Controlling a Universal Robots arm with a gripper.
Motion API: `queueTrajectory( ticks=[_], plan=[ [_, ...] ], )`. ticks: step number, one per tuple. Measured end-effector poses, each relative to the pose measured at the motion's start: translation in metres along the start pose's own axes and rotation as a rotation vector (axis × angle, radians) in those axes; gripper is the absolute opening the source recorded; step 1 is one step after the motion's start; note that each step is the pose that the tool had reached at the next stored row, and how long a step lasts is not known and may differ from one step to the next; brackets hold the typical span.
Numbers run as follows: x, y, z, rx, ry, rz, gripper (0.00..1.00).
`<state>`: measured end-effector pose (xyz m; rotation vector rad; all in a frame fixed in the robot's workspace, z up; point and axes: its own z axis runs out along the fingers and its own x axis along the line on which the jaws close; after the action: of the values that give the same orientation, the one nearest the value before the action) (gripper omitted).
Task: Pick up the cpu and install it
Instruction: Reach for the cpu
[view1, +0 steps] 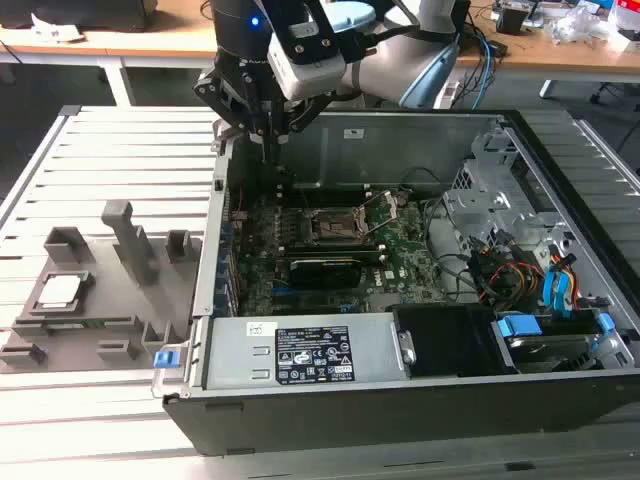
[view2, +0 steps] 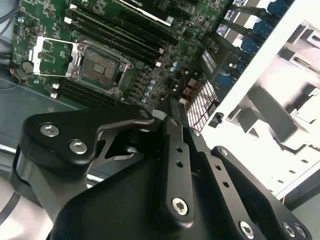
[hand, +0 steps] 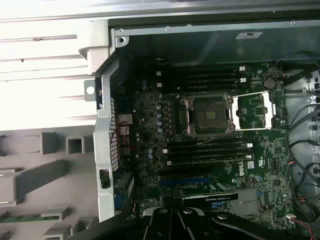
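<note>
Hovered over case (view1: 300, 410) with closed, empty claw (view1: 268, 152); left cpu (view1: 60, 290) in tray (view1: 120, 332), unpicked; probably needed crossing there, opening

Room stands free above the open computer case (view1: 400, 412), and the socket (view1: 338, 228) lies uncovered. The case's walls ring it. A dark card (view1: 325, 270) lies just beside it, and cables (view1: 455, 262) crowd toward the case's end at the exterior view's right. Upright posts (view1: 122, 230) stand on the grey tray (view1: 110, 325) near the cpu (view1: 60, 290).
</note>
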<state>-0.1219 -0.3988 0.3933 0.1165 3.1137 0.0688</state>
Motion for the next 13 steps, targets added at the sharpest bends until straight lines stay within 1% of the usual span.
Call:
queueTrajectory(
  ticks=[6,8,10,13],
  plan=[
    [0.0037,-0.0003,-0.0001,0.0,-0.0001,0.0,0.11],
    [0.0076,-0.0006,-0.0002,0.0,0.0,0.0,0.11],
    [0.01,-0.0007,-0.0003,0.0,0.0,0.0,0.11],
    [0.0161,-0.0012,-0.0005,0.0,0.0,0.0,0.11]
  ],
)
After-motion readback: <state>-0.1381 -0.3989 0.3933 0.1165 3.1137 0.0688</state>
